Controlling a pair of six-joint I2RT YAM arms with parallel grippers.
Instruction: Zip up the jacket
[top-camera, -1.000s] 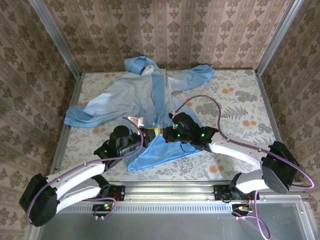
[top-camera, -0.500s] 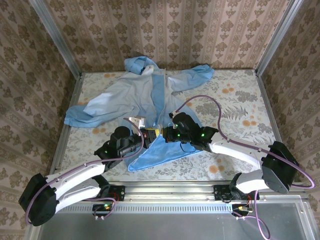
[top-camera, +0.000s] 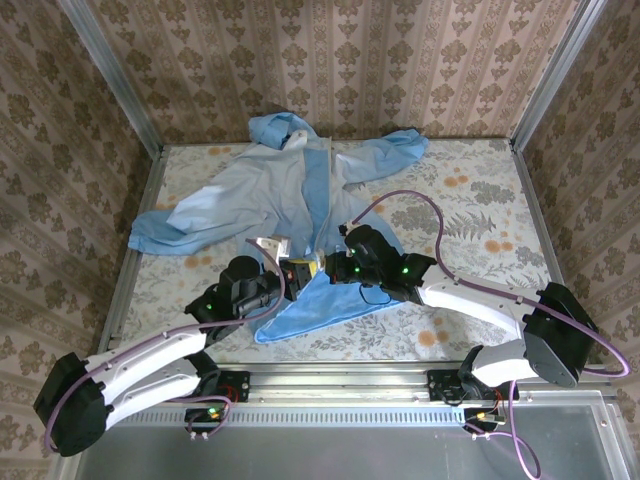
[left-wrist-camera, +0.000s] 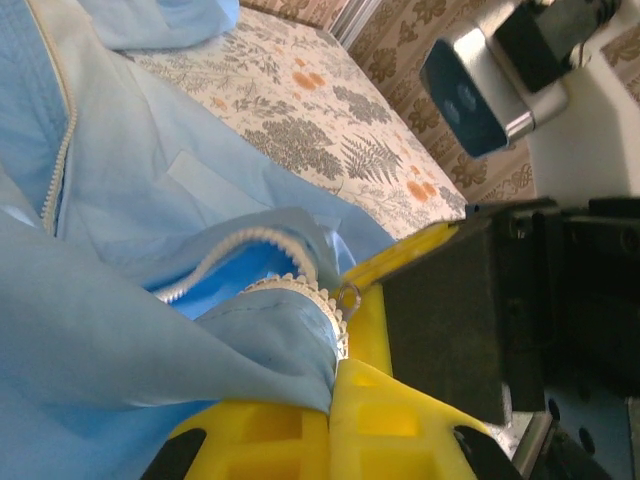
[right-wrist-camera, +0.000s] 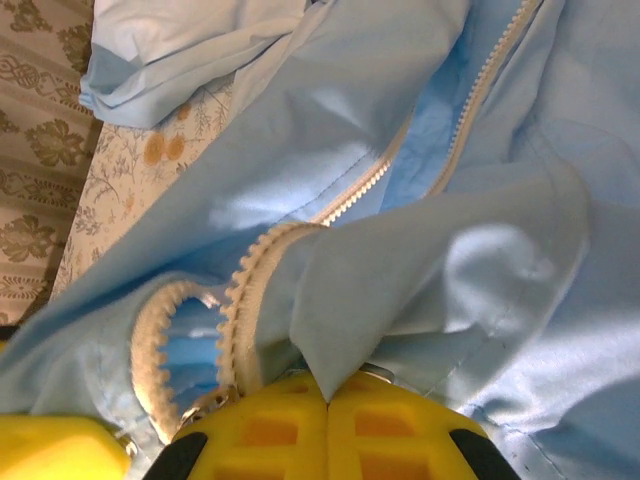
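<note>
Both arms meet nearly tip to tip at the bottom hem of the jacket (top-camera: 290, 185). The rest of it spreads out on the surface (top-camera: 470, 210) beyond them, with the hood (top-camera: 280, 130) farthest away. The left end effector (left-wrist-camera: 335, 385) is pinched tight on a fold of fabric right at the zipper teeth (left-wrist-camera: 290, 285). Just beside it, the right end effector (right-wrist-camera: 326, 392) is clamped the same way on a fold next to the teeth.

You look down from above and behind the arm bases, across the whole table (top-camera: 470, 200) to its far edge. Your wrist cameras press close on the jacket (left-wrist-camera: 120, 330), facing opposite side edges and sharing its zipper (right-wrist-camera: 245, 300) at mid-table.
</note>
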